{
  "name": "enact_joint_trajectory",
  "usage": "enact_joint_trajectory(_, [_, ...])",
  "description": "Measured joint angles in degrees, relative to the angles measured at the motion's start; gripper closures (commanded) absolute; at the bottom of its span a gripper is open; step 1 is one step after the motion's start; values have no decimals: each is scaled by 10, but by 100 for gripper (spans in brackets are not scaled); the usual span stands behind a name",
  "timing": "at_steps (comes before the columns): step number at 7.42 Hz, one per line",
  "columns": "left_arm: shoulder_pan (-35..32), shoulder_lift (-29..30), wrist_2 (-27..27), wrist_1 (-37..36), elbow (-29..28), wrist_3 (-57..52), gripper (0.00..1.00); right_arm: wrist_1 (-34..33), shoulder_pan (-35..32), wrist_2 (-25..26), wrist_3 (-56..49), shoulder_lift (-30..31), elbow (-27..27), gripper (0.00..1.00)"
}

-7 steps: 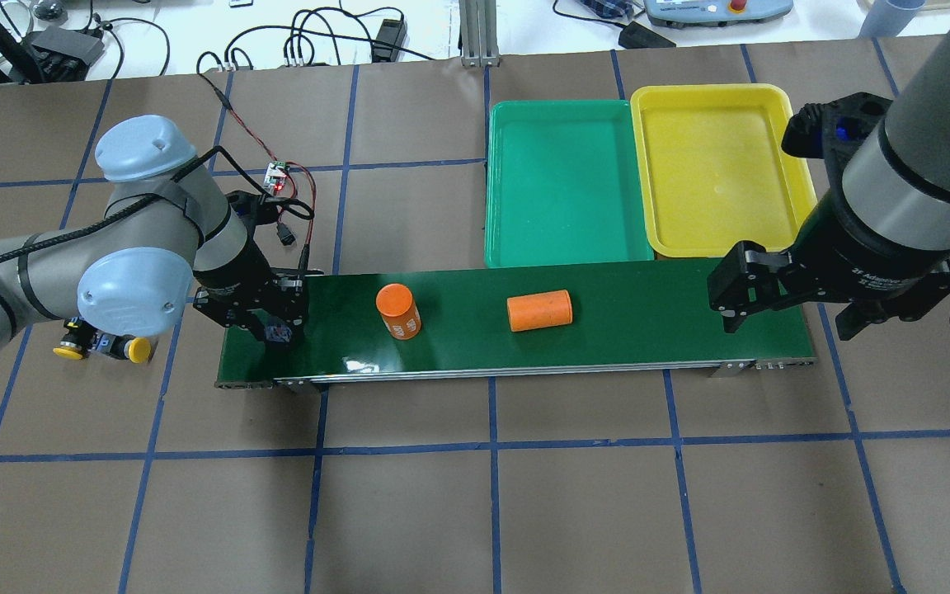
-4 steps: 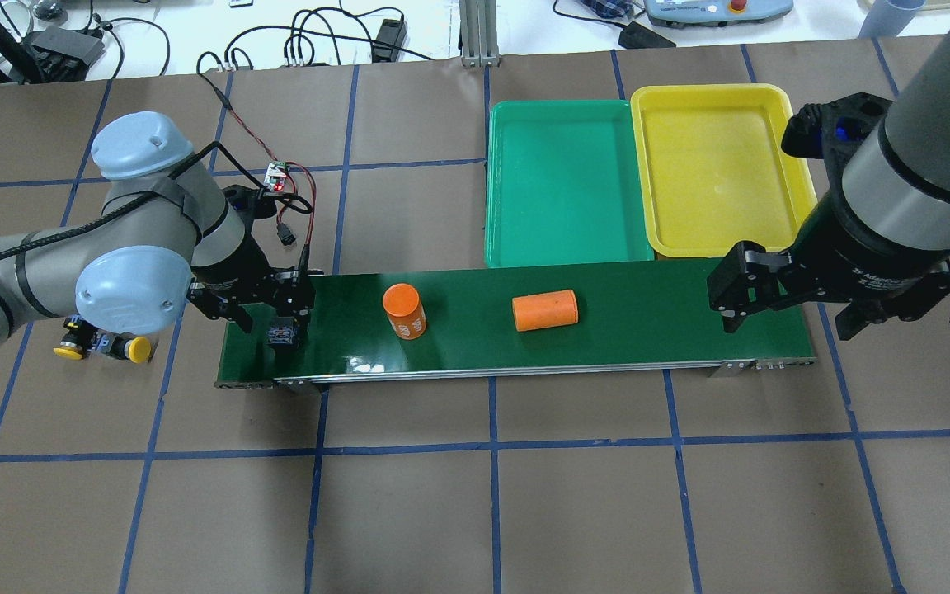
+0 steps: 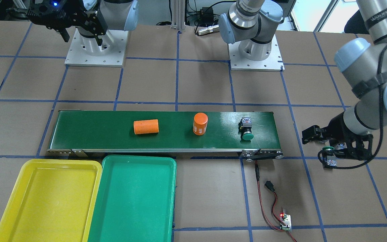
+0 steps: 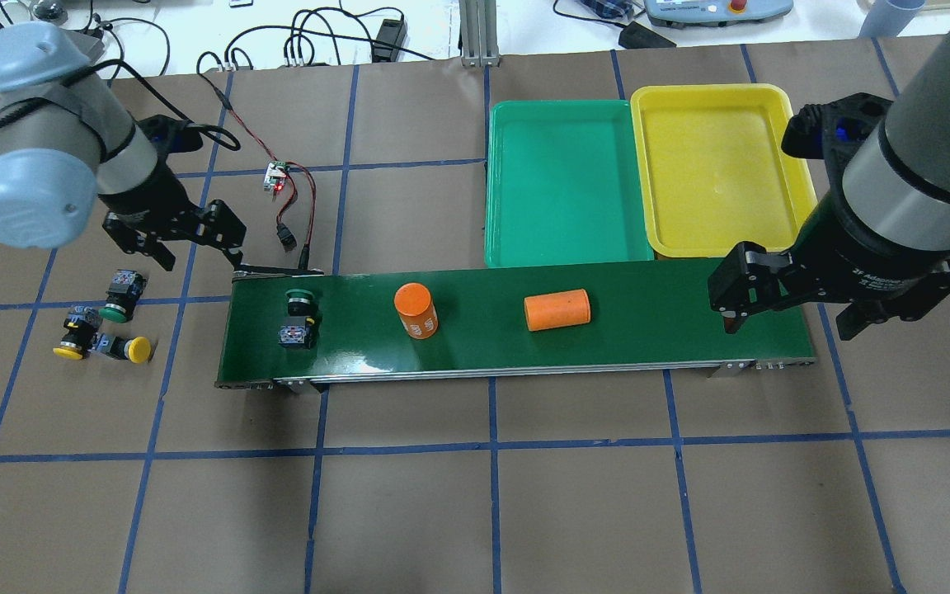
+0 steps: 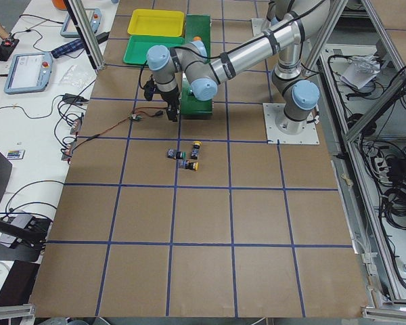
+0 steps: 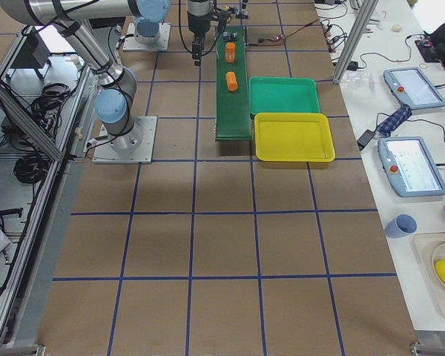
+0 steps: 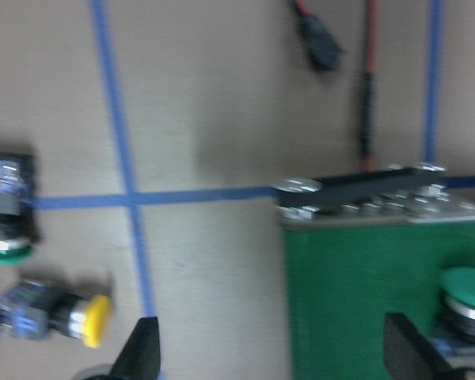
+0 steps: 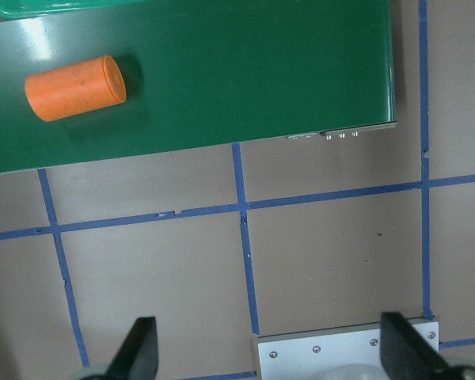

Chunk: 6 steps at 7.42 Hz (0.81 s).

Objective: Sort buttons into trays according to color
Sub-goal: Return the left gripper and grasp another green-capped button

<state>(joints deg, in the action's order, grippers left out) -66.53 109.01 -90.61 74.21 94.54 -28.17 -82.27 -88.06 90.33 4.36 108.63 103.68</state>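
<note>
Green-capped push-button on a black-and-blue switch body [image 4: 297, 318] lies on its side at the left end of the long dark-green conveyor belt [image 4: 673, 330], well apart from the green rectangular plastic tray [image 4: 566, 181] and the yellow rectangular plastic tray [image 4: 718, 169] behind the belt's right half. A second green-capped button [image 4: 119, 299], one yellow-capped button [image 4: 71, 341] and another yellow-capped button [image 4: 125, 349] lie close together on the brown counter [image 4: 590, 520] off the belt's left end. Above the counter by the belt's far left corner the left jaws hang spread and released. Over the belt's right end the right jaws are spread too, gripping nothing. An upright orange cylinder [image 4: 416, 310] and a toppled orange cylinder [image 4: 557, 309] sit mid-belt.
</note>
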Motion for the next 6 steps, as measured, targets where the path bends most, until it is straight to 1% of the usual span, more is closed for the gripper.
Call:
enact_joint_trajectory(1, [36, 28, 0, -24, -7, -56, 0, 0, 0, 1, 0, 0, 0, 0])
enact_joint_trajectory(2, [65, 55, 1, -62, -4, -103, 0, 0, 0, 2, 0, 0, 0, 0])
enact_joint_trajectory(3, [79, 79, 3, -95, 3, -128, 0, -1, 0, 4, 0, 0, 0, 0])
enact_joint_trajectory(4, [85, 96, 4, -113, 8, -138, 0, -1, 0, 3, 0, -1, -1, 0])
enact_joint_trajectory(5, [87, 107, 4, -122, 12, -141, 11, -2, 0, 0, 0, -3, -1, 0])
enact_joint_trajectory(6, [86, 114, 5, -127, 15, -139, 28, -4, 0, -2, 2, -4, -1, 0])
